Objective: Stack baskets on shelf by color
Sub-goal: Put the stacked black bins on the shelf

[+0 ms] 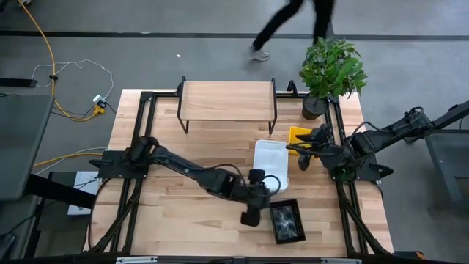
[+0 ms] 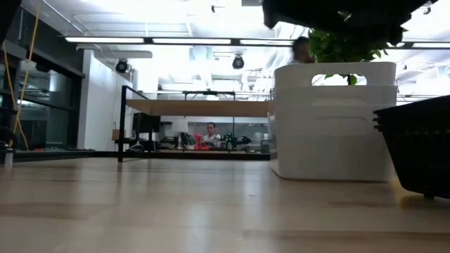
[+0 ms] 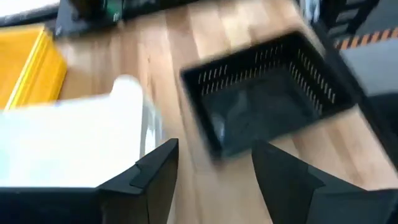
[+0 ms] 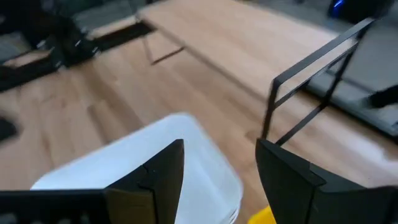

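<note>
Table (image 1: pixel 168 213) first, wide wooden top, and the left arm stretches long across it from the left edge, elbow low, reaching toward the front right. Left gripper (image 1: pixel 251 215) hangs over bare wood just beside the black basket (image 1: pixel 286 221), near the white basket's front edge. Its own camera shows the two dark fingers (image 3: pixel 149 180) spread apart with nothing between them, wood in the gap, the black basket (image 3: pixel 267 93) beyond them and the white one (image 3: pixel 68 143) off to the side.

Right arm comes in from the right edge, folded tight, right gripper (image 1: pixel 302 150) sitting at the yellow basket (image 1: pixel 299 135), just beside the white basket (image 1: pixel 270 165). Wrist camera there: fingers (image 4: pixel 155 174) parted, empty, white basket rim (image 4: pixel 155 155) under them, a sliver of yellow (image 4: pixel 264 216) at the edge.

Shelf (image 1: pixel 227 100) stands at the back of the table, top bare in the overhead view; the right wrist view catches its light top (image 4: pixel 249 43) and black leg frame up close. Low camera gives what the overhead cannot: the white basket (image 2: pixel 334 119) standing tall with a handle slot, the black one (image 2: pixel 418 151) at the right edge, the shelf (image 2: pixel 197 107) behind.

Potted plant (image 1: pixel 331 70) at the back right corner. Person (image 1: pixel 289 26) walking past beyond the table.
</note>
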Controlling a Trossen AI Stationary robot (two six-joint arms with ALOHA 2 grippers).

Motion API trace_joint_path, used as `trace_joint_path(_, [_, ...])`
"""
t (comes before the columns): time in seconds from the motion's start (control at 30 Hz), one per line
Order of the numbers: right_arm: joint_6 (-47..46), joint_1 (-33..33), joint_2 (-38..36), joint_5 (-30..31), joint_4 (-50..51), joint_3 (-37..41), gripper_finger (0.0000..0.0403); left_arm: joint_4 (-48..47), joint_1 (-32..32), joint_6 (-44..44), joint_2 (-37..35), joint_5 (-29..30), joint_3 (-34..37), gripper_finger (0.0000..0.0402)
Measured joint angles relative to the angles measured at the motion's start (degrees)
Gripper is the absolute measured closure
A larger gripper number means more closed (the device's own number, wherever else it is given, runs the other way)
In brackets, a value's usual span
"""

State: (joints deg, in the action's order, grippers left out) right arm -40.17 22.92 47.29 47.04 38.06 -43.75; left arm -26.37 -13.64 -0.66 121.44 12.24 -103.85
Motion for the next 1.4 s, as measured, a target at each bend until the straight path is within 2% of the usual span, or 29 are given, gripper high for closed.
trace_joint_path(0.13, [-2.03,0.02,0.02,-7.45,2.86,-0.02,0.0217,3.00,-1.52,-1.09,-5.78,4.19,8.15,0.0215])
trace_joint_path(0.27, [-3.90,0.39,0.47,-15.59,4.93,0.00,0.0217,14.22,-2.62,-2.27,-14.34,7.15,21.89,0.0221])
trace_joint_path(0.43, [-6.66,4.08,1.41,-24.93,3.15,2.18,0.0217,33.43,-3.33,-3.27,-26.29,10.19,40.43,0.0222])
trace_joint_path(0.57, [-12.23,7.94,2.20,-26.14,0.96,4.14,0.0217,44.45,-3.40,-3.18,-35.69,11.48,51.64,0.0222])
trace_joint_path(0.63, [-15.63,9.35,2.79,-26.10,0.09,4.51,0.0217,46.06,-3.40,-2.58,-40.16,11.72,55.44,0.0222])
trace_joint_path(0.77, [-23.14,11.92,4.60,-26.08,-0.61,4.45,0.0217,46.30,-3.38,-2.16,-46.68,12.56,59.32,0.0222])
trace_joint_path(0.93, [-32.43,14.37,8.23,-26.58,-0.85,4.40,0.0217,41.97,-3.57,-2.16,-50.72,12.31,60.02,0.0222])
trace_joint_path(1.17, [-43.38,17.62,14.69,-28.87,-0.64,3.39,0.0217,40.72,-3.68,0.06,-50.70,12.27,60.00,0.0222])
trace_joint_path(1.3, [-44.75,19.49,19.00,-27.86,-0.12,-1.20,0.0217,40.68,-3.66,1.32,-50.67,12.47,60.00,0.0222])
trace_joint_path(1.4, [-45.19,20.45,22.97,-26.76,3.90,-6.20,0.0217,40.70,-3.67,1.73,-50.67,12.45,60.00,0.0222])
